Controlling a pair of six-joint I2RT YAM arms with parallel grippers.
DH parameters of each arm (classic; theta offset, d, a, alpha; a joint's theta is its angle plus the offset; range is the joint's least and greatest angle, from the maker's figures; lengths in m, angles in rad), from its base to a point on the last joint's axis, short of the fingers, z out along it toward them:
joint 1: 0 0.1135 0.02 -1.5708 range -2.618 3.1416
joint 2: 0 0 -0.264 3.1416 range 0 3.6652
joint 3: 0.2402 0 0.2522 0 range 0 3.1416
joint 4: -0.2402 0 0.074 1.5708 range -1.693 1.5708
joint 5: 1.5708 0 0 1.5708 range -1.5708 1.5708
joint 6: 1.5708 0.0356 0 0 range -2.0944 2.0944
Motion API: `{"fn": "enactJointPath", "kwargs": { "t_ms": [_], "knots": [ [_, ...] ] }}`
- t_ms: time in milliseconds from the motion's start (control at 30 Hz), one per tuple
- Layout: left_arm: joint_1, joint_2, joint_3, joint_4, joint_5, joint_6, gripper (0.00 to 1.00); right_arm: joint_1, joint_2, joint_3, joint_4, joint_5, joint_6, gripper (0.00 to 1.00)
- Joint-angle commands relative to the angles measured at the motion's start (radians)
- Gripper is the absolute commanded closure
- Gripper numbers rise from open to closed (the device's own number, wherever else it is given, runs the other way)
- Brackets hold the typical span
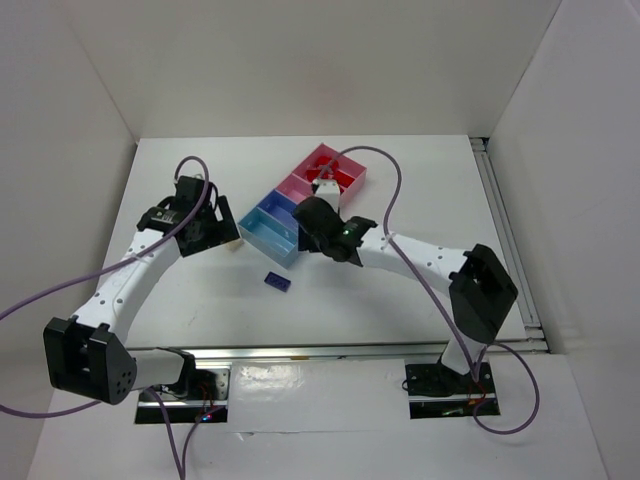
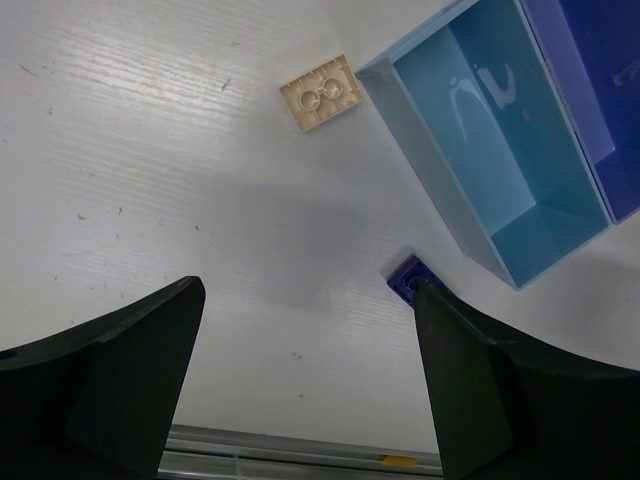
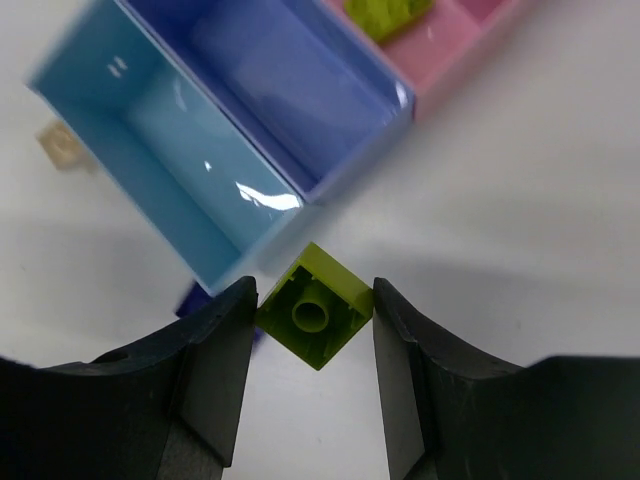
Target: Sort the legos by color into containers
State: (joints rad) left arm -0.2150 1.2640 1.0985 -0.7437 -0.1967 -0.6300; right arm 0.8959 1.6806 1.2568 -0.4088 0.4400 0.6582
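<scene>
My right gripper [image 3: 315,320] is shut on a lime-green lego [image 3: 318,315], gripped corner to corner with its hollow underside toward the camera, above the table just off the trays' near side. In the top view it [image 1: 314,232] hangs over the row of trays [image 1: 268,238]. A second lime-green lego [image 3: 385,14] lies in a pink tray [image 3: 455,45]. Red legos [image 1: 324,173] lie in the far tray. My left gripper [image 2: 310,370] is open and empty above the table. A tan lego [image 2: 320,92] lies by the light blue end tray [image 2: 500,150]. A dark purple-blue lego [image 2: 406,277] lies partly behind my finger.
The dark purple-blue lego [image 1: 278,282] lies on the table in front of the trays. The light blue tray [image 3: 165,160] and the blue tray beside it [image 3: 290,90] hold nothing. A metal rail [image 2: 300,450] runs along the table's near edge. Purple cables loop over both arms.
</scene>
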Motion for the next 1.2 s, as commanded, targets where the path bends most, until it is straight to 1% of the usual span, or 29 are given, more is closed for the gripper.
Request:
{"fn": "enactJointPath", "kwargs": {
  "t_ms": [0,100,167,233,267,333,367,400,467,500,533,567,600,667,767,833,867,900,933,967,1000,1033,1067,1133,1167],
  "knots": [
    [-0.004,0.012,0.058,-0.019,-0.024,0.019,0.03,-0.026,0.051,0.139,0.016,0.054,-0.09,0.67],
    [-0.004,0.012,0.058,-0.028,-0.037,0.019,0.03,-0.067,0.125,0.205,0.051,0.071,-0.124,0.67],
    [-0.004,0.012,0.058,-0.028,-0.037,0.019,0.03,-0.113,0.165,0.275,0.076,0.049,-0.135,0.67],
    [-0.004,0.012,0.058,-0.028,-0.037,0.019,0.03,-0.15,0.241,0.337,0.111,0.025,-0.147,0.67],
    [-0.004,0.012,0.058,-0.028,-0.037,0.019,0.03,-0.15,0.241,0.36,0.111,0.016,-0.147,0.67],
    [-0.004,0.012,0.049,-0.028,-0.037,0.019,0.03,-0.184,0.312,0.412,0.111,-0.01,-0.157,0.66],
    [-0.004,0.012,0.049,-0.028,-0.037,0.019,0.03,-0.184,0.338,0.465,0.111,-0.011,-0.157,0.64],
    [-0.004,0.012,0.049,-0.028,-0.037,0.019,0.03,-0.199,0.387,0.49,0.111,-0.011,-0.157,0.64],
    [-0.004,0.012,0.04,-0.028,-0.037,0.019,0.03,-0.21,0.428,0.545,0.1,-0.011,-0.157,0.64],
    [-0.004,0.012,0.04,-0.028,-0.037,0.019,0.03,-0.222,0.445,0.559,0.1,-0.02,-0.157,0.62],
    [-0.004,0.012,0.04,-0.028,-0.037,0.01,0.03,-0.232,0.477,0.573,0.1,-0.032,-0.157,0.56],
    [-0.004,0.012,0.04,-0.028,-0.037,0.001,0.03,-0.232,0.493,0.616,0.1,-0.055,-0.157,0.38],
    [-0.004,0.012,0.04,-0.028,-0.046,0.001,0.03,-0.232,0.505,0.641,0.084,-0.055,-0.146,0.32],
    [-0.004,0.012,0.04,-0.028,-0.046,-0.017,0.02,-0.232,0.505,0.658,0.057,-0.055,-0.146,0.28],
    [-0.004,0.021,0.031,-0.028,-0.046,-0.03,0.02,-0.209,0.389,0.583,0.114,-0.046,-0.146,0.28],
    [-0.004,0.032,0.031,-0.028,-0.046,-0.039,0.02,-0.195,0.323,0.498,0.114,-0.03,-0.155,0.3],
    [-0.004,0.041,0.031,-0.028,-0.046,-0.048,0.02,-0.18,0.253,0.466,0.114,-0.02,-0.155,0.34],
    [-0.004,0.041,0.031,-0.028,-0.056,-0.057,0.03,-0.167,0.214,0.425,0.114,-0.02,-0.155,0.34],
    [-0.004,0.051,0.031,-0.028,-0.056,-0.057,0.03,-0.154,0.174,0.33,0.125,-0.02,-0.155,0.34],
    [-0.004,0.051,0.031,-0.028,-0.056,-0.057,0.03,-0.117,0.1,0.281,0.125,-0.008,-0.155,0.34],
    [-0.004,0.051,0.018,-0.028,-0.056,-0.057,0.03,-0.097,0.065,0.233,0.125,-0.007,-0.164,0.32],
    [-0.004,0.051,0.018,-0.028,-0.047,-0.057,0.03,-0.077,0.036,0.145,0.116,-0.021,-0.175,0.31],
    [0.017,0.051,0.018,-0.028,-0.047,-0.057,0.03,-0.04,-0.017,0.1,0.116,-0.035,-0.175,0.29],
    [0.048,0.041,0.009,-0.028,-0.032,-0.044,0.03,0.001,-0.071,0.002,0.136,-0.102,-0.212,0.29],
    [0.061,0.029,0.009,-0.028,-0.032,-0.043,0.03,0.027,-0.099,-0.102,0.157,-0.122,-0.232,0.28]
  ]
}}
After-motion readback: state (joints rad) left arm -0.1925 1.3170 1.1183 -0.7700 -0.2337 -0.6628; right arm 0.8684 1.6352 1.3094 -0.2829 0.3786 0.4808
